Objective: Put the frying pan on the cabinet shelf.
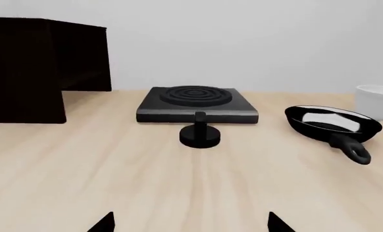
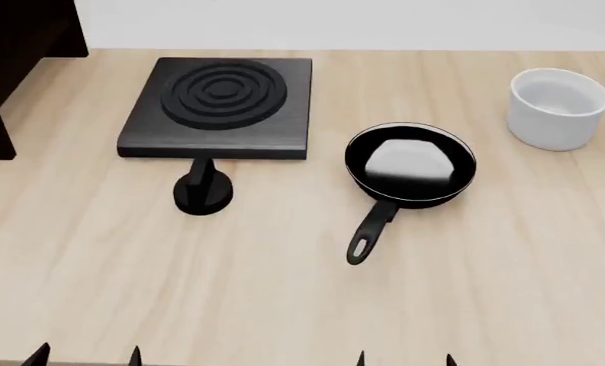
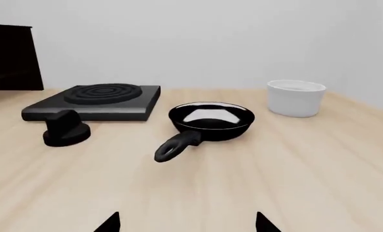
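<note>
Tabletop point(image 2: 506, 290): a light wooden surface is seen across all three views; everything else is carried on it.
Cabinet point(image 2: 17, 46): a very dark brown, nearly black wooden cabinet is placed at the far left corner of the tabletop in the head view; an open recess is seen in the left wrist view, but no shelf board is clearly made out inside the dark.
Burner plate point(image 2: 220, 107): a square black plate with concentric rings is set flat, just right of the cabinet and behind the knob.
Frying pan point(image 2: 409, 164): the small round black pan with a pale shiny inside is rested upright on the tabletop, right of the burner plate and near it; its long handle with a loop hole is pointed toward the robot. It is well apart from the cabinet and untouched by either gripper.
Bowl point(image 2: 557, 107): a white round bowl is stood at the far right, behind the pan.
Knob point(image 2: 202, 191): a small black round-based knob is stood just in front of the burner plate.
Left gripper point(image 1: 190, 223): only two dark fingertips are shown, spread wide apart, with nothing between them.
Right gripper point(image 3: 187, 223): two dark fingertips are shown likewise spread, empty, with the pan ahead of them.
</note>
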